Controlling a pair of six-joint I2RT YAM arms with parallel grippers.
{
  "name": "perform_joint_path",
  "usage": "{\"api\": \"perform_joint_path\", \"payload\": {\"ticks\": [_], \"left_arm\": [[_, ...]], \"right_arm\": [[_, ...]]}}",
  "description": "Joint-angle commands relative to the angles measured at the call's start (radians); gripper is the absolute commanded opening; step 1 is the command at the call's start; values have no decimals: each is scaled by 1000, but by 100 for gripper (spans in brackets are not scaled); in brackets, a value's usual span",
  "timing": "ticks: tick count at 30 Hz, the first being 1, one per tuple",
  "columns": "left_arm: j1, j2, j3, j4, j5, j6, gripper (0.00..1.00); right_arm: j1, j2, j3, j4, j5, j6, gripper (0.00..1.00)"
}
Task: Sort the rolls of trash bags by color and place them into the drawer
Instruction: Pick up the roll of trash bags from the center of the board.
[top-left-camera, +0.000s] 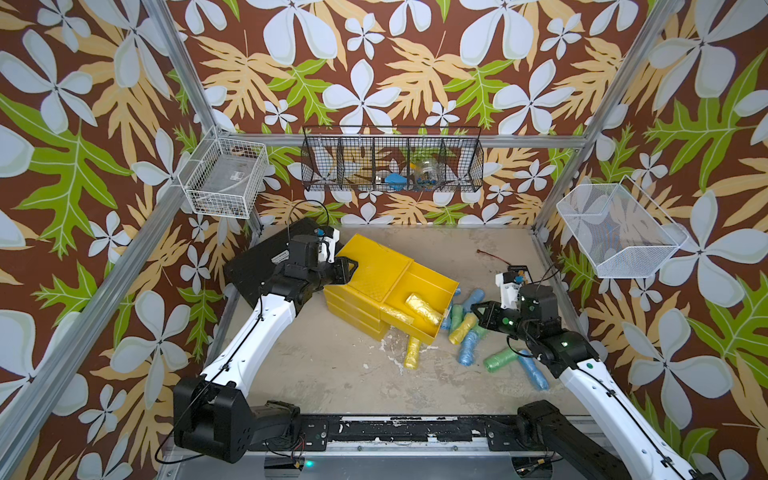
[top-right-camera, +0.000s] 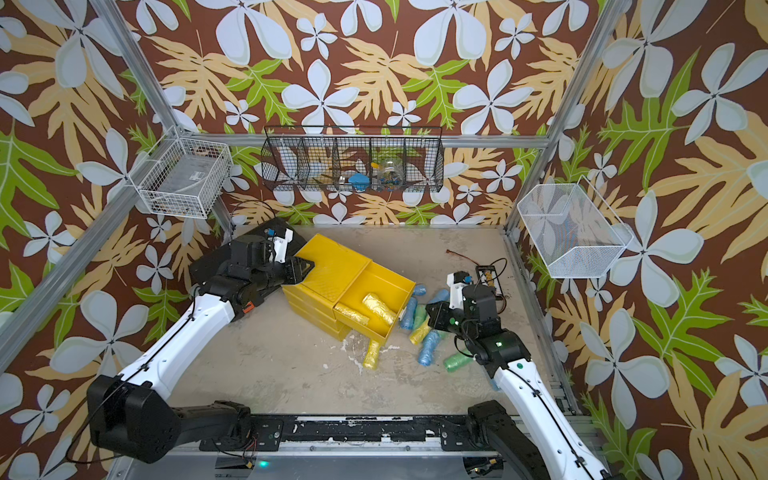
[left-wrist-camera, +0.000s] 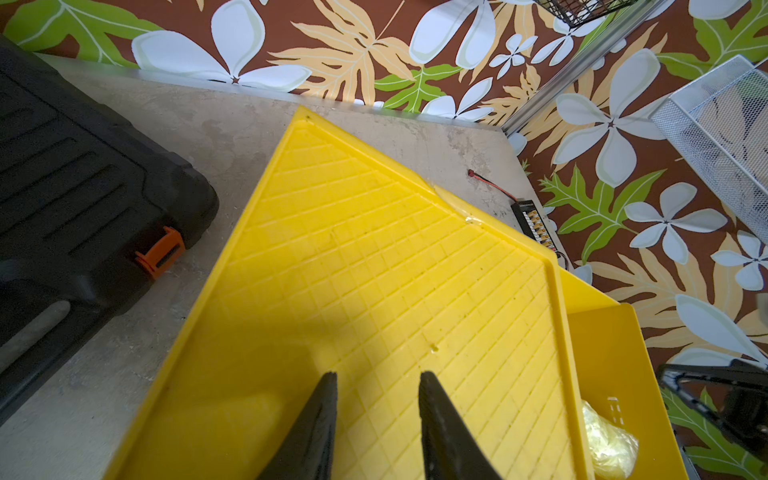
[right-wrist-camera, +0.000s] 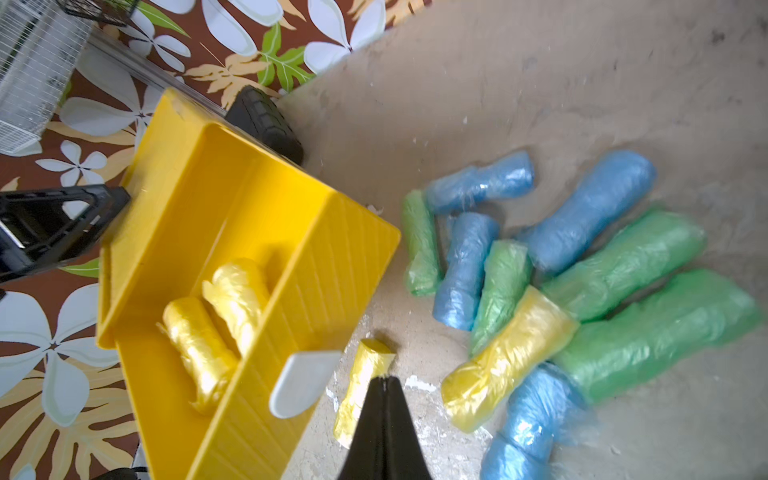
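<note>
Logging by size: table, a bare mottled top with the work crowded right of centre. The drawer chest sits skewed, its top tray pulled out toward the right arm, presumably so rolls can drop straight in. The left gripper is at the chest's rear corner, on or just above the lid, fingers slightly apart with nothing between. It is likely bracing the chest against sliding.

Loose rolls of trash bags are heaped just beyond the tray front: blue, green, a single yellow, axes fanned every way. Two yellow rolls lie flat inside the tray, side by side, near parallel. A lone yellow roll lies by the tray corner, long axis toward the table's near edge.

The right gripper hangs over the heap, fingers pressed together, empty.
</note>
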Motion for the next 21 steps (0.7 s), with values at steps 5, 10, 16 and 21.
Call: {"api": "perform_joint_path", "payload": {"ticks": [5, 10, 16, 21], "left_arm": [[2, 6, 6, -19, 6, 4, 37], [3, 5, 0, -20, 1, 7, 37], [2, 4, 2, -20, 5, 9, 37], [2, 8, -1, -17, 6, 9, 37]], "right_arm": [[-1, 104, 155, -72, 96, -117, 0], [-9, 130, 58, 3, 98, -84, 14], [-30, 187, -80, 102, 74, -48, 52], [-33, 263, -142, 160, 47, -42, 56]]}}
